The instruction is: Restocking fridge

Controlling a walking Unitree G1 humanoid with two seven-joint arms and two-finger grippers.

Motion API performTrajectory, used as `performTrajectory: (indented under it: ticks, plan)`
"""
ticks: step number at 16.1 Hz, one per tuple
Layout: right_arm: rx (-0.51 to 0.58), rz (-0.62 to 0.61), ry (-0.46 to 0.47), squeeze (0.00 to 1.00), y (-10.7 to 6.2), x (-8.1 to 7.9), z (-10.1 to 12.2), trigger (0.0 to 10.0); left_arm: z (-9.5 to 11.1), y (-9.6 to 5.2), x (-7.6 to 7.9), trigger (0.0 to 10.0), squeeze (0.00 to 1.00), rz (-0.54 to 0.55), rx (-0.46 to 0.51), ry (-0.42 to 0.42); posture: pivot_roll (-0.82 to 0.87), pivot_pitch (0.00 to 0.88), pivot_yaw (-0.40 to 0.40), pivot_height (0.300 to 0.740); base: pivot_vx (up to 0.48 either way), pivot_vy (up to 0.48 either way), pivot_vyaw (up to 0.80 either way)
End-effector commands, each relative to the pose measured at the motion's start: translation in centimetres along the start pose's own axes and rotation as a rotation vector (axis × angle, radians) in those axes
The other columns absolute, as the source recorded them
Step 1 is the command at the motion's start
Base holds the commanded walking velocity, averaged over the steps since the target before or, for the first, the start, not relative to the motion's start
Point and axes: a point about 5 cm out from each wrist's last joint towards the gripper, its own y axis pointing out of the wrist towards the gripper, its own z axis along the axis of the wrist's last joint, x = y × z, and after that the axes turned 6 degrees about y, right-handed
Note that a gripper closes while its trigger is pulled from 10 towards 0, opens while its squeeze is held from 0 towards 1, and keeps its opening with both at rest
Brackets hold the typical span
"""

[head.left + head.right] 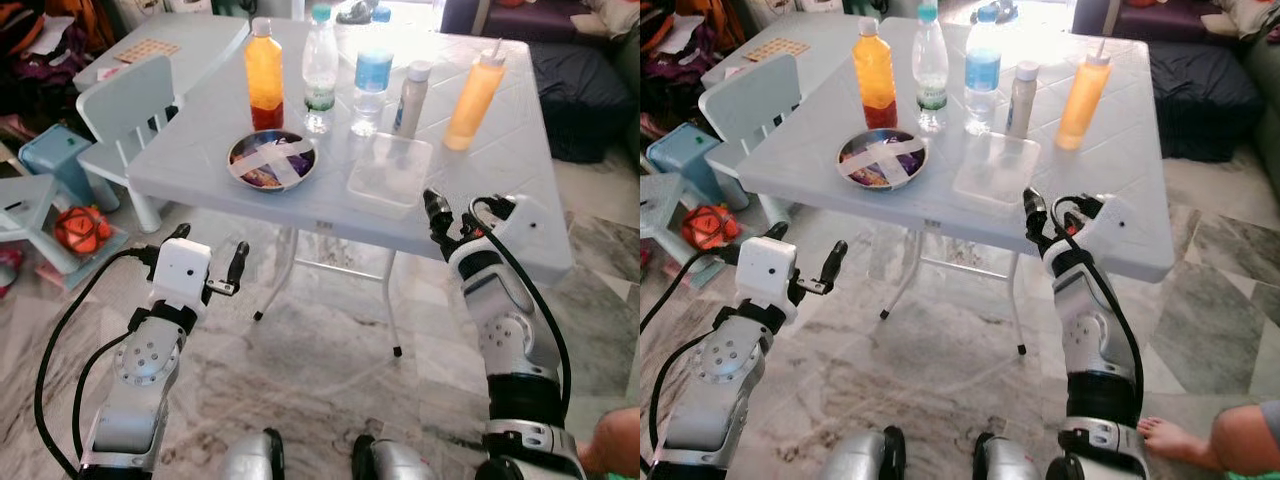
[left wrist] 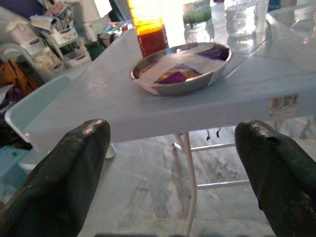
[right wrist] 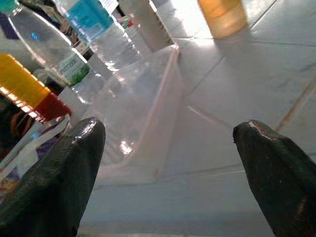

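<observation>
On the pale folding table stands a row of bottles: an orange-and-red juice bottle, a clear bottle with a green cap, a water bottle with a blue label, a slim grey-white bottle, and, leaning slightly, an orange squeeze bottle at the robot's right end of the row. Nearer the robot, in front of the juice bottle, sits a metal bowl holding purple wrappers under crossed strips of pale tape. Beside it, toward the right, lies a clear plastic tub, close to the table's near edge. The right gripper is raised to that edge, just beside the tub's near corner, with its two black fingers spread apart and nothing between them; the right wrist view looks across the tabletop at the tub and bottles. The left gripper is at about the same height, back from the table edge and in front of the bowl, its fingers likewise wide apart and empty. Off to the robot's left stand a small pale-blue chair and cluttered toys on the marble floor. A person's bare foot rests on the floor at the robot's right.
</observation>
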Motion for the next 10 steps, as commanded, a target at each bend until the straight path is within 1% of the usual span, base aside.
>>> performTrajectory:
  ticks: [1, 3, 5, 6, 8, 9, 10]
  plan:
    - [0.0, 0.023, -0.012, 0.0, 0.6, -0.3, 0.2, 10.0, 0.1, -0.3, -0.3, 10.0, 0.0, -0.007, -0.007, 0.014, 0.14, 0.162, 0.038, 0.74, 0.0, 0.0, 0.0]
    - [-0.007, 0.029, 0.003, 0.0, 1.2, -0.3, 0.4, 10.0, 0.1, -0.4, -0.2, 10.0, 0.0, -0.023, -0.013, 0.021, 0.14, 0.175, 0.046, 0.74, 0.0, 0.0, 0.0]
    - [-0.016, 0.042, 0.008, 0.0, 1.4, -0.4, 0.3, 10.0, 0.0, -0.4, -0.2, 10.0, 0.0, -0.03, -0.014, 0.025, 0.15, 0.181, 0.05, 0.74, 0.0, 0.0, 0.0]
    - [-0.037, 0.072, 0.03, 0.0, 2.1, -0.9, 0.3, 10.0, 0.1, -0.4, -0.2, 10.0, 0.0, -0.038, -0.018, 0.028, 0.15, 0.188, 0.056, 0.74, 0.0, 0.0, 0.0]
    - [-0.06, 0.104, 0.058, 0.0, 2.7, -1.5, 0.2, 10.0, 0.3, -0.6, -0.1, 10.0, 0.0, -0.047, -0.017, 0.032, 0.16, 0.195, 0.063, 0.74, 0.0, 0.0, 0.0]
    - [-0.064, 0.111, 0.059, 0.0, 2.8, -1.6, 0.2, 9.8, 0.4, -0.6, -0.1, 10.0, 0.0, -0.049, -0.016, 0.033, 0.16, 0.195, 0.063, 0.74, 0.0, 0.0, 0.0]
    - [-0.065, 0.12, 0.058, 0.0, 2.9, -1.7, 0.2, 9.1, 0.4, -0.7, -0.2, 10.0, 0.0, -0.051, -0.017, 0.035, 0.17, 0.199, 0.066, 0.74, 0.0, 0.0, 0.0]
